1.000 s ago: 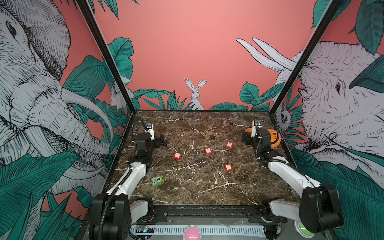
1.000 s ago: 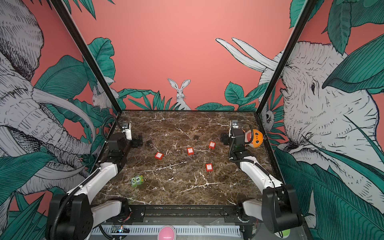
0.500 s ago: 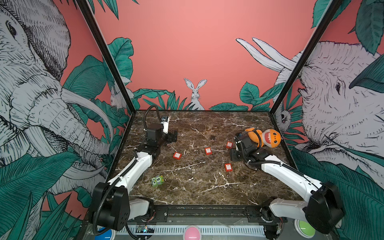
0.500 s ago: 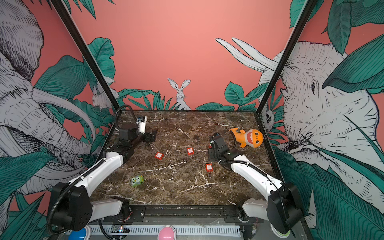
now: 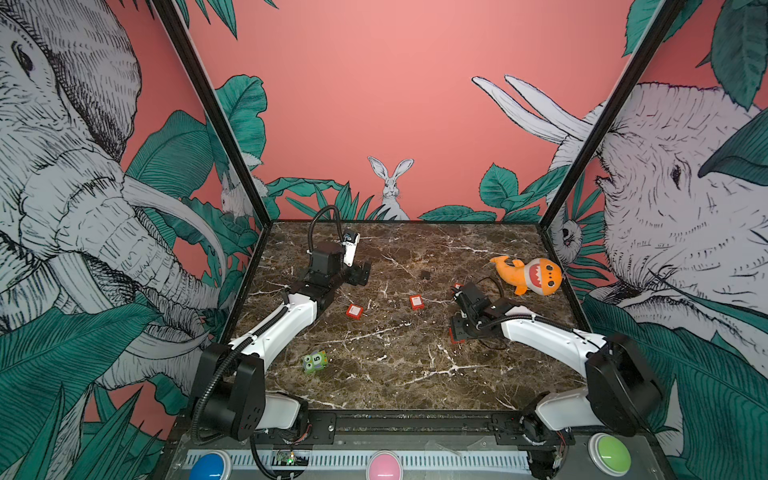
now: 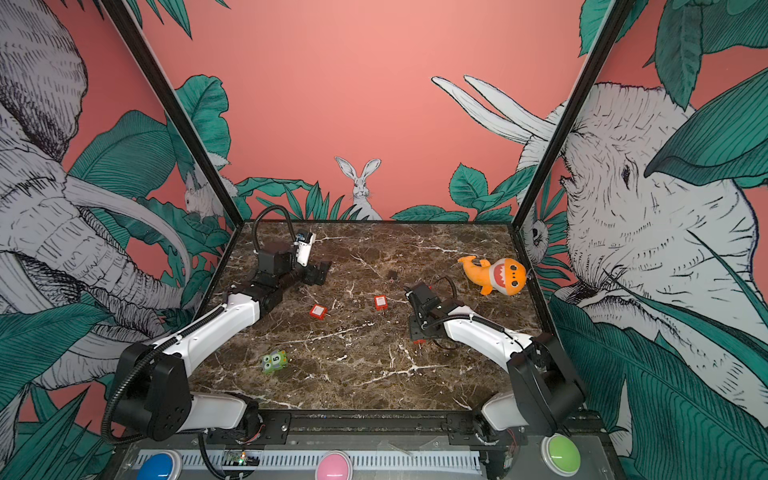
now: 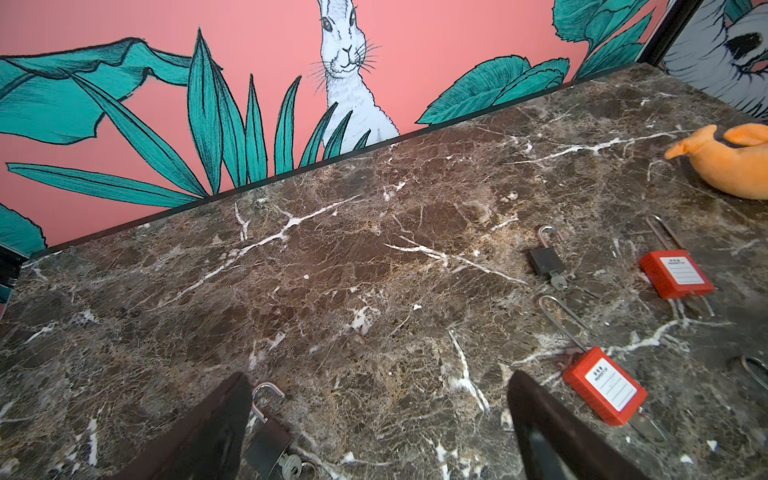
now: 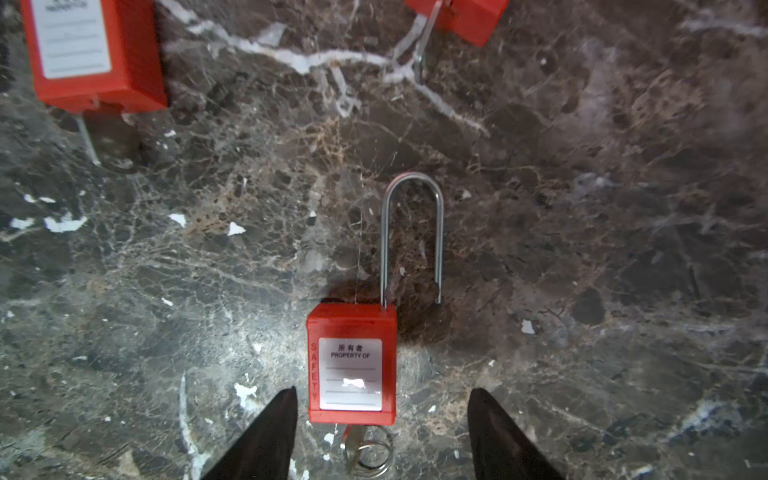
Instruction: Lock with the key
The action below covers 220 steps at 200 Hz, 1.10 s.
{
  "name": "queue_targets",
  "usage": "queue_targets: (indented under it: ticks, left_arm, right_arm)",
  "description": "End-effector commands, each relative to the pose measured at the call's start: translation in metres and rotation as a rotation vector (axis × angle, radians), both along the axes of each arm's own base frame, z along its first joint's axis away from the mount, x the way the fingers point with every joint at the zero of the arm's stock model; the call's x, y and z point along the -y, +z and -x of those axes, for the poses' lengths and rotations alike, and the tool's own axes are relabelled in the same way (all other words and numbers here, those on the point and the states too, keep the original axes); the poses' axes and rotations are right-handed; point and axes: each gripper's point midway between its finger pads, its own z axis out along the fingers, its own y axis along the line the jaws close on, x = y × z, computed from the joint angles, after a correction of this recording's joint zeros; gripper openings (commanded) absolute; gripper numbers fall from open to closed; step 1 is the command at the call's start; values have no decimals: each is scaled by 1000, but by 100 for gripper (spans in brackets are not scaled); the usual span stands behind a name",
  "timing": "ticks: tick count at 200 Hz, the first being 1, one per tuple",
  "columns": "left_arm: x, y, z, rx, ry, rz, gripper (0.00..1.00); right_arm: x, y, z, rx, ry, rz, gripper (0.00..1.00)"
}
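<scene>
Top view: I'm watching right claw (image 5: 457, 328) hovering low over red padlock (image 5: 457, 341), right of desk (image 5: 395, 374) centre. Left claw (image 5: 360, 272) sitting at rear left.

Left wrist: left claw gaping, gripping nothing, small dark padlock (image 7: 270, 440) beside one finger.

Right wrist: right claw fingers apart, straddling red padlock body, not touching. Shackle (image 8: 411, 232) swung open, key (image 8: 353, 444) in base. I'm judging body rigid, light, slick; I'm favouring grip on its narrow side edges.

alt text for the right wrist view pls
A red safety padlock lies flat on the dark marble table, its long steel shackle open and a ringed key at its base, framed by the open right gripper. Two more red padlocks are partly in frame.
</scene>
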Motion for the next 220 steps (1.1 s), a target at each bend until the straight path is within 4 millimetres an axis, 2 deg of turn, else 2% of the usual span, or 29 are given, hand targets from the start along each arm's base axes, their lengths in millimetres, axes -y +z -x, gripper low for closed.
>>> queue_targets:
  ticks: [1,38,63,129,185,195,220]
  left_arm:
    - [1,5,6,3,0,11,96]
    - [2,1,9,-13,-5,3,96]
    - [2,0,8,-21,-4,-8,95]
    - [7,0,8,-32,-24,-5,94]
    - [8,2,6,-27,-25,-5,94]
    - [8,1,5,-28,-26,-4,93]
    - [10,1,5,-31,-34,-3,92]
  right_arm:
    - [-7,-7,3,-27,-10,-9,62]
    - [-9,-19,6,-53,-3,10,61]
    - [-7,-26,7,-70,-15,26,56]
    - [-3,-37,6,-95,-15,72,53]
    - [-9,-32,-1,-67,24,68,47]
    - [-8,-38,-1,-83,36,88,44]
    - [-10,-33,-4,-70,64,100,38]
